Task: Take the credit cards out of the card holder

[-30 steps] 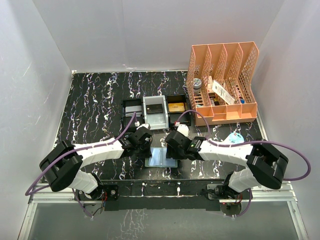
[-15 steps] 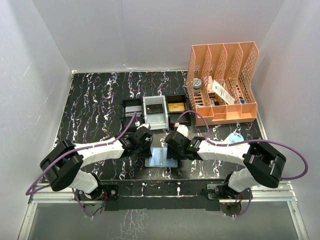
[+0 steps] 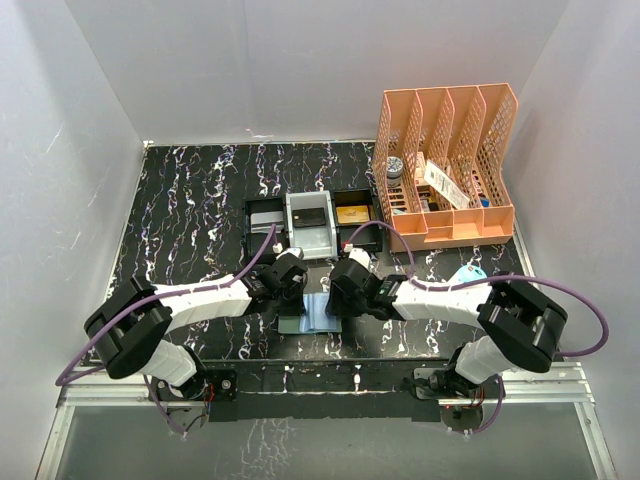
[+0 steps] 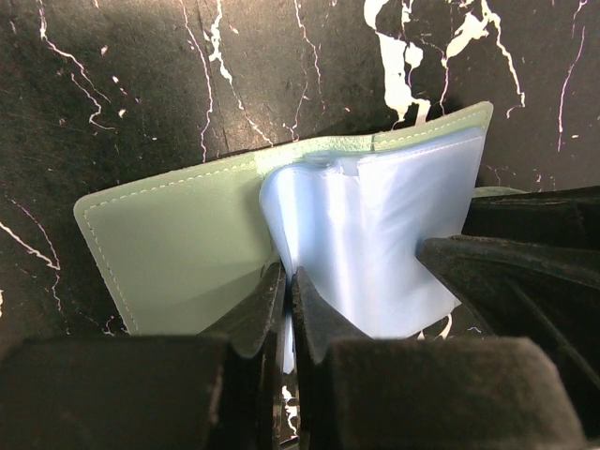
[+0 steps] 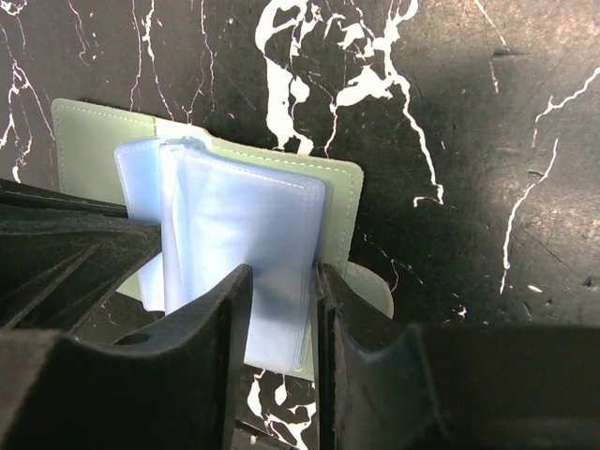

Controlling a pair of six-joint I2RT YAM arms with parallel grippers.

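Observation:
The sage-green card holder (image 3: 318, 314) lies open on the black marbled table between my two grippers, its pale blue sleeves (image 4: 375, 225) lying mostly over the right half. My left gripper (image 4: 288, 277) is shut on a single sleeve beside the green cover (image 4: 178, 244). The right gripper (image 5: 281, 277) is closing on a bunch of sleeves (image 5: 239, 216) near the cover's tab side (image 5: 342, 202). From above, the left gripper (image 3: 296, 292) and right gripper (image 3: 336, 300) meet over the holder. No credit cards show in the sleeves. A dark card (image 3: 311, 216) lies in the white tray.
Three small trays (image 3: 300, 240) stand in a row just behind the holder, the outer two black with a card in each. A peach file organiser (image 3: 445, 165) holding small items fills the back right. A pale blue round object (image 3: 467, 275) lies by the right arm.
The right gripper has drawn closer to the left one over the holder. The right jaws have narrowed onto the sleeves, and the sleeves have moved off the cover's left half.

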